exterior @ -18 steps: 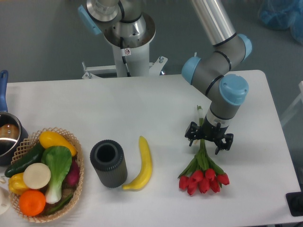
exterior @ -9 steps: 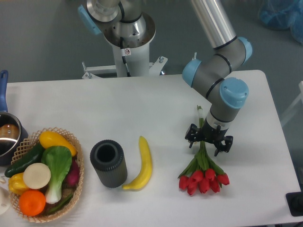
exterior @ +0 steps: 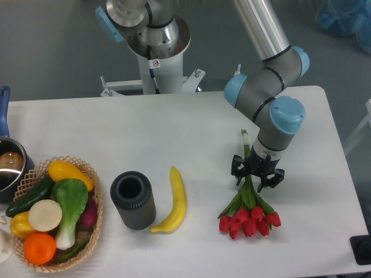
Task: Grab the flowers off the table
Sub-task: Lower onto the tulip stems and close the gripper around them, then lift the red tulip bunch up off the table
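The flowers (exterior: 249, 217), a bunch of red tulips with green stems and leaves, lie on the white table (exterior: 174, 127) at the right front, heads toward the front edge. My gripper (exterior: 257, 178) points straight down over the stems, just behind the leaves. Its fingers stand on either side of the stems, low at the table, with a wide gap still between them. The stem ends stick out behind the gripper. The flowers rest on the table.
A yellow banana (exterior: 175, 200) and a dark grey cylinder cup (exterior: 133, 200) lie left of the flowers. A wicker basket (exterior: 93, 202) of vegetables stands at the front left, and a pot (exterior: 8, 168) at the left edge. The robot base (exterior: 157, 52) stands behind the table.
The gripper's fingers have drawn inward around the stems and the gripper has sunk slightly. The flowers have not moved.
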`<control>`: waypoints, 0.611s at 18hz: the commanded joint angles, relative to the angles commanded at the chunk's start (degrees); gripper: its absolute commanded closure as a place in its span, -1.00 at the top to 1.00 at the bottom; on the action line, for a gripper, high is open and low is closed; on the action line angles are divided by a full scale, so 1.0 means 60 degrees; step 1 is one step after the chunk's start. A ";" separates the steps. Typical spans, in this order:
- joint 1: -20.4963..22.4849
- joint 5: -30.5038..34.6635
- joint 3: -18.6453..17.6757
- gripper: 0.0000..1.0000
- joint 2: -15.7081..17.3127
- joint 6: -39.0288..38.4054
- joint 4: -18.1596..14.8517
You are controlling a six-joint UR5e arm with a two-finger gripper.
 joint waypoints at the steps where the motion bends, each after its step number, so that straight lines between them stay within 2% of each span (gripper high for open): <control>1: 0.0000 0.0000 0.0000 0.14 0.0000 0.0000 0.0000; 2: 0.0000 0.0000 0.0000 -0.03 0.0000 -0.0015 0.0000; 3: 0.0000 0.0000 0.0000 -0.10 0.0000 -0.0015 0.0000; 7: 0.0000 0.0000 0.0000 -0.20 0.0015 -0.0015 0.0000; 8: 0.0000 0.0000 0.0000 -0.32 0.0015 -0.0015 0.0000; 11: 0.0000 0.0000 0.0015 -0.34 0.0029 -0.0015 0.0000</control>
